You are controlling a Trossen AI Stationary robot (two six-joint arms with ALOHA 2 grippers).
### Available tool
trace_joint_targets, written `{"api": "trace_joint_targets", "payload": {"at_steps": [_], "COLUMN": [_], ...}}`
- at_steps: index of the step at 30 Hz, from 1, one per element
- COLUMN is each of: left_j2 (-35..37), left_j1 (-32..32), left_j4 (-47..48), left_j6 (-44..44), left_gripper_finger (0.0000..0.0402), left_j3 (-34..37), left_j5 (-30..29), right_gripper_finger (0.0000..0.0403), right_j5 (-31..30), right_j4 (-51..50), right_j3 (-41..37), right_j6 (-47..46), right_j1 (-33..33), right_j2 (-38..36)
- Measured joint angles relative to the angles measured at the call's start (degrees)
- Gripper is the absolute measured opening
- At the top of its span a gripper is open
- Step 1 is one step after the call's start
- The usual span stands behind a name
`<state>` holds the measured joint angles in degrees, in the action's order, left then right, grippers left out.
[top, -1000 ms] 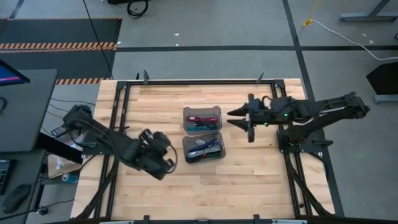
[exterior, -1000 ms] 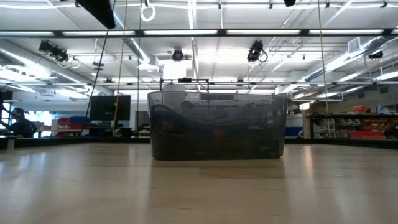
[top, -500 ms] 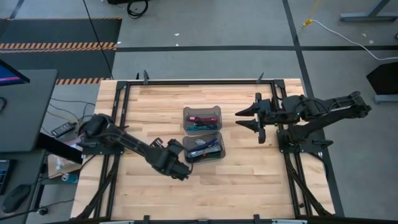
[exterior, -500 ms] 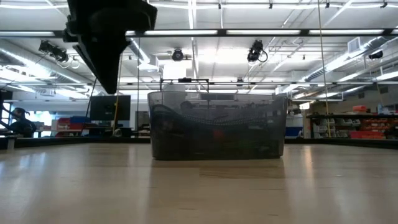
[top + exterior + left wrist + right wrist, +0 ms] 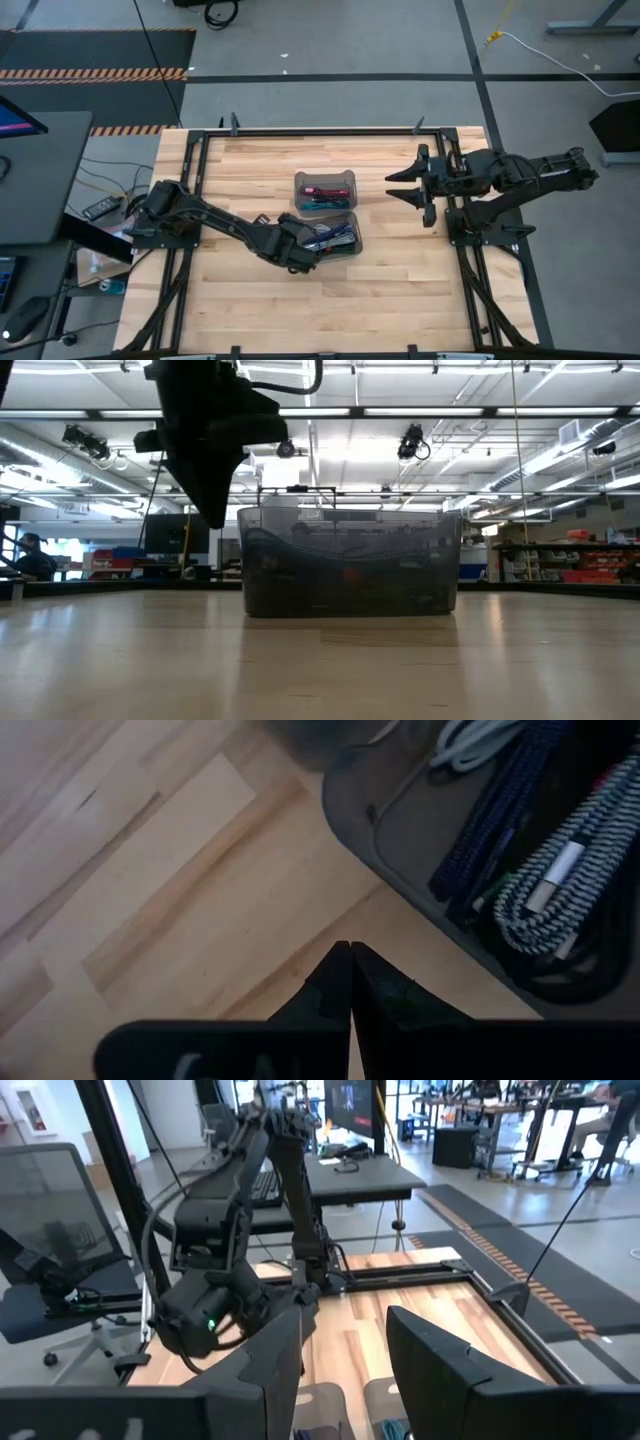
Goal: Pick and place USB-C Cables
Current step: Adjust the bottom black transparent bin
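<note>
Two translucent grey bins stand side by side mid-table. The near bin [image 5: 352, 250] holds several bundled USB-C cables [image 5: 335, 238], seen as white, navy, black-and-white braided and black [image 5: 545, 900]. The far bin [image 5: 324, 178] holds maroon and teal cables [image 5: 322, 196]. My left gripper [image 5: 302, 257] is shut and points steeply down beside the near bin's near-left corner [image 5: 350, 780]. Its tip [image 5: 350, 952] hangs above bare wood, well clear of the table [image 5: 215, 520]. My right gripper [image 5: 392, 187] stands open, raised and level, right of the bins [image 5: 343, 1320].
A black frame [image 5: 320, 130] rims the wooden table [image 5: 250, 310]. Bare wood lies on the near side of the bins and to their left. In the low view the near bin [image 5: 350, 565] stands mid-table. A desk with a monitor [image 5: 20, 120] stands left of the table.
My left gripper has swung toward the table's right and come down to the near bin's near-left corner, staying shut. My right gripper has drawn back from the far bin toward the table's right edge, still open.
</note>
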<state>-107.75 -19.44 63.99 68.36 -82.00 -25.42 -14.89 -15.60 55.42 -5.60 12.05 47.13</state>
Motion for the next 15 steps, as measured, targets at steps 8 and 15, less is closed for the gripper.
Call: {"api": "trace_joint_targets", "payload": {"at_steps": [8, 15], "left_j2": [-2.08, -2.97], "left_j1": [0.65, 1.36], "left_j4": [-1.60, -2.23], "left_j6": [-0.59, -1.55], "left_gripper_finger": [0.0004, 0.0004], "left_j3": [0.00, 0.04], "left_j5": [1.02, 1.73], "right_gripper_finger": [0.0155, 0.0155], "right_j5": [0.01, 0.01], "right_j4": [-0.08, -0.52], "right_j3": [0.00, 0.00], "right_j6": [1.21, 1.33], "right_j1": [0.00, 0.00], "right_j2": [-2.50, -2.95]}}
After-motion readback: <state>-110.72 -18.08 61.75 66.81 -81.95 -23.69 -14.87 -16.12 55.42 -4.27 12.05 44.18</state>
